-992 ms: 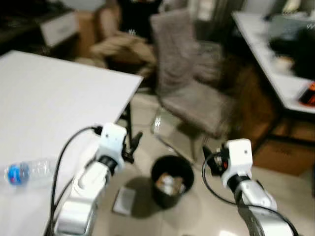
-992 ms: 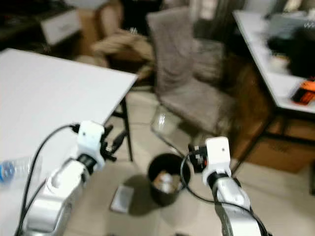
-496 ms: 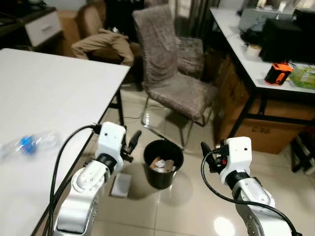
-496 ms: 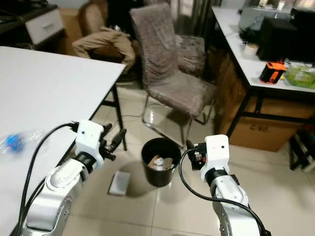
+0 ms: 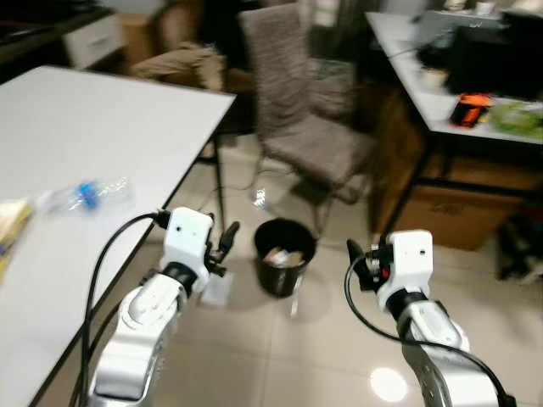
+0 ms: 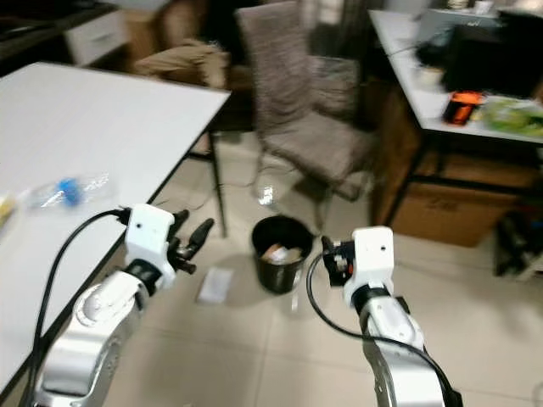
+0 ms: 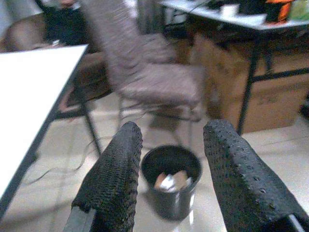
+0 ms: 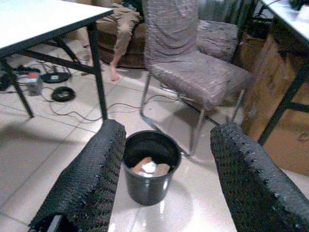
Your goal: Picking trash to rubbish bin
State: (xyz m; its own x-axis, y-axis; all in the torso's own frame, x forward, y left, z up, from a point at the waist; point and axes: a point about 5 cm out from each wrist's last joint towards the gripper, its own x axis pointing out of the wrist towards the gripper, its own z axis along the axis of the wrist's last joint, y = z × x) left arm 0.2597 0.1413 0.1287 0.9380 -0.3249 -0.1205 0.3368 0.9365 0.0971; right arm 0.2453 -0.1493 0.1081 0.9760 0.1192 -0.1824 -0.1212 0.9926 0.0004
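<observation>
While the white worktop (image 5: 76,144) fills the left of the head views with a clear plastic bottle (image 5: 83,195) lying near its middle left edge, both arms are raised empty over the tiled floor. Behind, in the upper middle, stands a grey fabric chair (image 5: 297,110), and a second worktop (image 5: 441,110) on the right carries dark equipment and an orange tool (image 5: 471,108), with a cardboard box (image 5: 441,212) beneath it. The black rubbish bin (image 5: 284,257) sits at the centre on the floor, already holding scraps, and a flat white packet (image 6: 215,285) lies on the tiles just left of it. The left claw (image 5: 222,242) and right claw (image 5: 356,259) are both spread wide, holding nothing. The next pickup is probably the bottle or the packet; for the packet, the left arm should descend beside the worktop leg (image 5: 219,186), which stands close and could catch the wrist, and pinch the packet across its short edges.
</observation>
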